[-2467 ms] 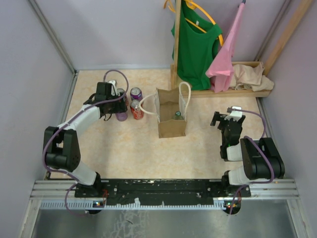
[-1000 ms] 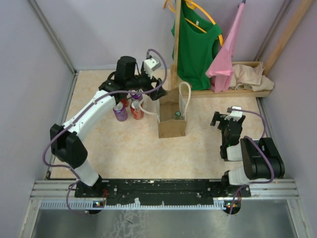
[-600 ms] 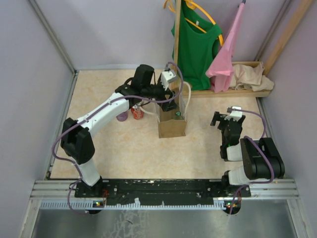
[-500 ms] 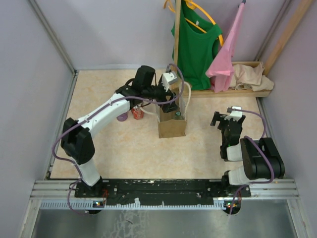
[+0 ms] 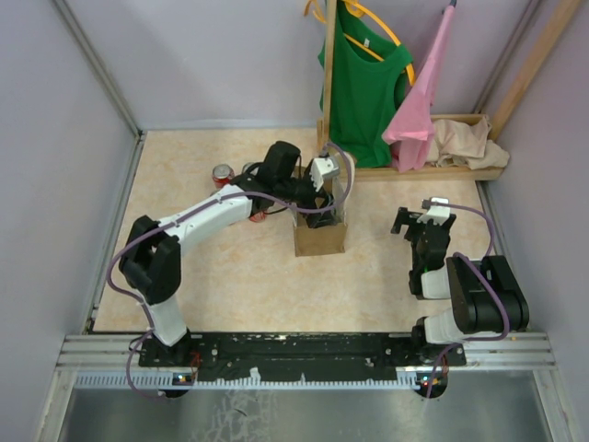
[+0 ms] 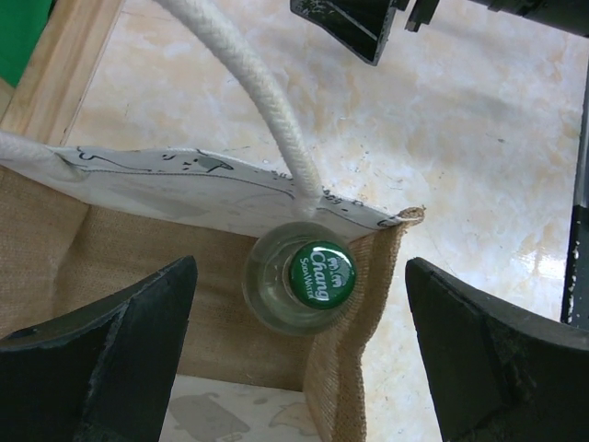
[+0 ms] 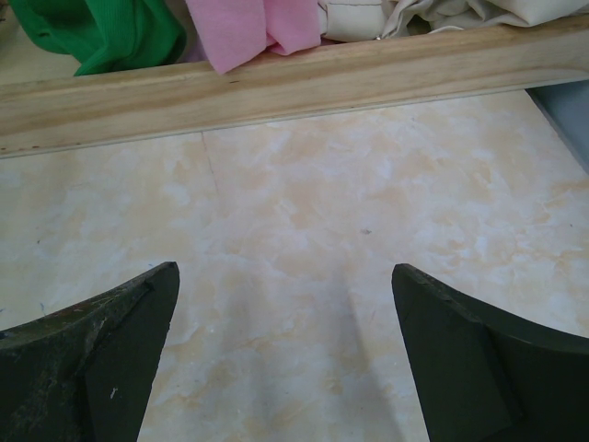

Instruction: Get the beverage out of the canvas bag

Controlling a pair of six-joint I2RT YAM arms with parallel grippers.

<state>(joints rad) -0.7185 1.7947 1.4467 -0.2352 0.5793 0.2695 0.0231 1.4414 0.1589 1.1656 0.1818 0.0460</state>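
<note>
**Over the canvas bag [image 5: 319,238], the left fingers [image 6: 138,331] straddle the bottle**

Inside the canvas bag, the beverage [image 6: 311,276] (a clear bottle with a green cap) stands upright in one corner. It is pressed against the bag's wall, right under the root of a white rope handle [image 6: 267,101]. Its long axis runs straight up toward the left wrist camera, so the cap faces the fingers head-on.

The left fingers are spread wide at the bag's mouth, one on each side of the cap, grasping nothing and touching nothing I can make out. The bottle sits directly beneath the gap between them, so a straight descent looks like the coming move. The handle arching up beside the mouth may snag.

The right fingers [image 7: 92,359] are parted too, empty, over bare tabletop [image 7: 294,276] well apart from the bag on its right. The left fingers are by far the nearer pair.
</note>
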